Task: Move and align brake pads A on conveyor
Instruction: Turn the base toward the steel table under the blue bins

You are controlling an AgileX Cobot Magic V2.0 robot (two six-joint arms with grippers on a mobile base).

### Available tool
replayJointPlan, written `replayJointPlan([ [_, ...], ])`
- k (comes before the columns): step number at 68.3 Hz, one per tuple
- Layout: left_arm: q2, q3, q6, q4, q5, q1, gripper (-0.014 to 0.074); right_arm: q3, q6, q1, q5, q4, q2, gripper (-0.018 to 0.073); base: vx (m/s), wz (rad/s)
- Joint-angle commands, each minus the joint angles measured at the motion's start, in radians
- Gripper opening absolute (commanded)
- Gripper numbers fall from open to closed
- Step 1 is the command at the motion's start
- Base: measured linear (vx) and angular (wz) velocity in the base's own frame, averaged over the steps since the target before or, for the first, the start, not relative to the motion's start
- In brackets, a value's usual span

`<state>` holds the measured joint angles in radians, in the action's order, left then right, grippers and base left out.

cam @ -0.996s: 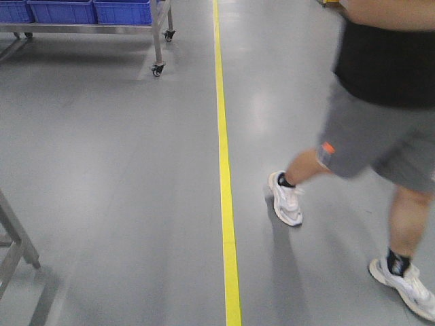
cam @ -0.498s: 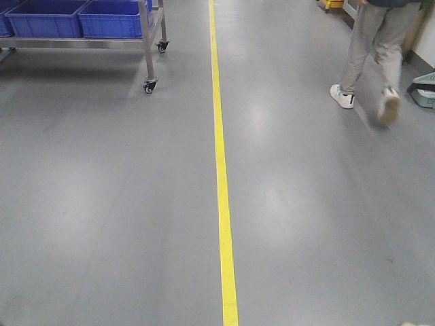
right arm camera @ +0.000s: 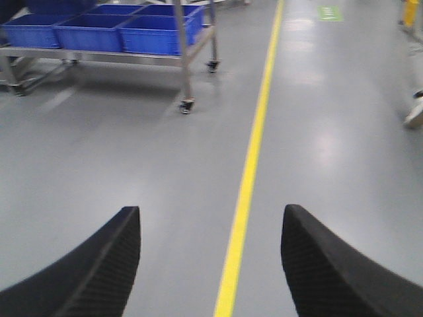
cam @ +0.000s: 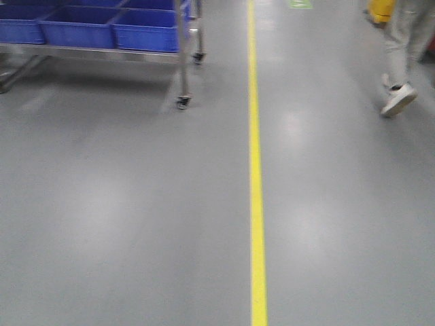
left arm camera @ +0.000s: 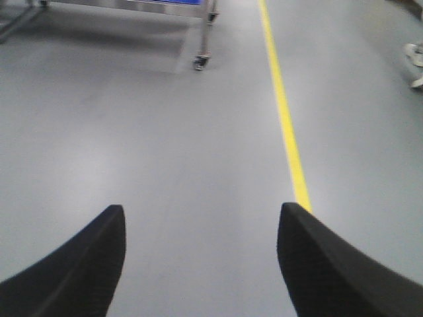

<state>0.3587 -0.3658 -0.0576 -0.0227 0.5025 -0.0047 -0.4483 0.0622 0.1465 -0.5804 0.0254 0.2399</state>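
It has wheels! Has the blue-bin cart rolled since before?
No. The cart stays just as far left of the yellow line; only the view shifted.

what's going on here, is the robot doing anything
Nothing is being handled. The left end effector and right end effector are open and empty above grey floor with a yellow line. A wheeled rack of blue bins stands to the left; a person's legs show far right. No brake pads or conveyor in view.

No legible text, labels or numbers in any view. Only candidate is the green floor marking (right arm camera: 329, 12) at 12 o'clock, just right of the yellow line (right arm camera: 248, 178); it's too blurred to read.
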Motion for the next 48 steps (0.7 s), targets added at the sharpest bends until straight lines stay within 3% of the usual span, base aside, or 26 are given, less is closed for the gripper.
replayJointPlan([
  [1, 0.011, -0.027, -0.005, -0.007, -0.074, -0.005, 0.0461, -0.026, -0.008, -0.006, 0.069, 0.007, 0.009, 0.0454, 0.42, 0.63],
  [48, 0.011, -0.027, -0.005, -0.007, -0.074, -0.005, 0.0461, -0.026, -0.008, -0.006, 0.069, 0.007, 0.009, 0.0454, 0.33, 0.83],
])
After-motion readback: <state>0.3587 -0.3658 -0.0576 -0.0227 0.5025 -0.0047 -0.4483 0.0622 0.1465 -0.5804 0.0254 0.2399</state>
